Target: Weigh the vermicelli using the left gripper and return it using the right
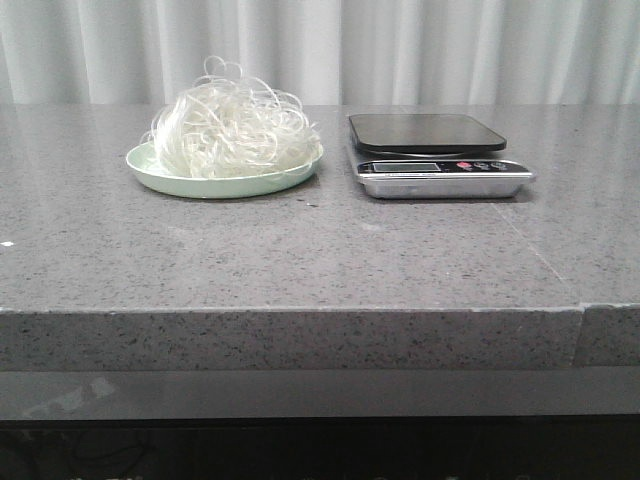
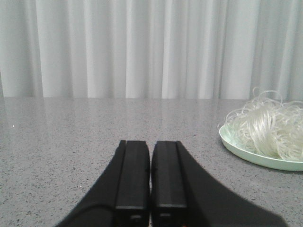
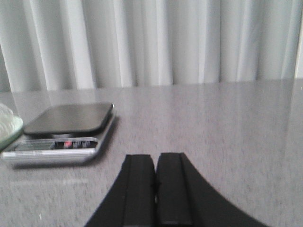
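Observation:
The vermicelli [image 1: 232, 128], a fluffy nest of whitish strands, lies on a pale green plate [image 1: 148, 166] at the back left of the grey table. It also shows in the left wrist view [image 2: 269, 130] on the plate [image 2: 236, 146]. A kitchen scale [image 1: 430, 150] with a dark platform stands to the plate's right; it shows in the right wrist view [image 3: 66, 126] too. My left gripper [image 2: 151, 144] is shut and empty, low over the table, well apart from the plate. My right gripper [image 3: 155, 158] is shut and empty, apart from the scale. Neither gripper shows in the front view.
The grey speckled table [image 1: 300, 250] has a front edge near the camera and a seam at the right [image 1: 583, 330]. A white curtain [image 1: 320, 50] hangs behind the table.

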Tool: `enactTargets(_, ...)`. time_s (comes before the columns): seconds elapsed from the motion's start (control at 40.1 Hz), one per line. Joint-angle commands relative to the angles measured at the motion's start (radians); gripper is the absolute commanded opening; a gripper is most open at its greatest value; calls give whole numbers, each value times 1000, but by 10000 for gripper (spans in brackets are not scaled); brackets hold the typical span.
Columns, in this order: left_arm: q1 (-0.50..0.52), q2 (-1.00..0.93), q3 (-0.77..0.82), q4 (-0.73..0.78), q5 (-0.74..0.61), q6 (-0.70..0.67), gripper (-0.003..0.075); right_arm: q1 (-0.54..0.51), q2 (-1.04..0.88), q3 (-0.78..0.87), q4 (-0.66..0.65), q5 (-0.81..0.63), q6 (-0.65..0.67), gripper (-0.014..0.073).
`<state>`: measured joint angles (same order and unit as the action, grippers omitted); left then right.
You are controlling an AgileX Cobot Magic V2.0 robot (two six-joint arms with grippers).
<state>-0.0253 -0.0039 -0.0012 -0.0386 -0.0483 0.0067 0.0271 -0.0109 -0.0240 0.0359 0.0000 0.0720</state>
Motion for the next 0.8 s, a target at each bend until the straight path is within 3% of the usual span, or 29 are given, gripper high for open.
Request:
enactTargets(0.0, -1, -23, -78, -4, -78, -7, 155, -3, -16, -113, -4, -23, -2, 157)
enactTargets(0.1, -1, -19, -190, -1, -23, -7, 155, -3, -11, -196, -4, 46, -2, 157)
enactTargets(0.274, -1, 34, -399, 20, 185, 8, 155, -3, 42, -354, -4, 163, -2, 157)
enactTargets(0.523, -1, 198, -654, 39, 395, 8, 155, -3, 217, -577, -4, 341, -2, 157)
enactTargets(0.772, -1, 336, -744, 39, 512, 8, 155, -3, 394, -685, -4, 462, -2, 157)
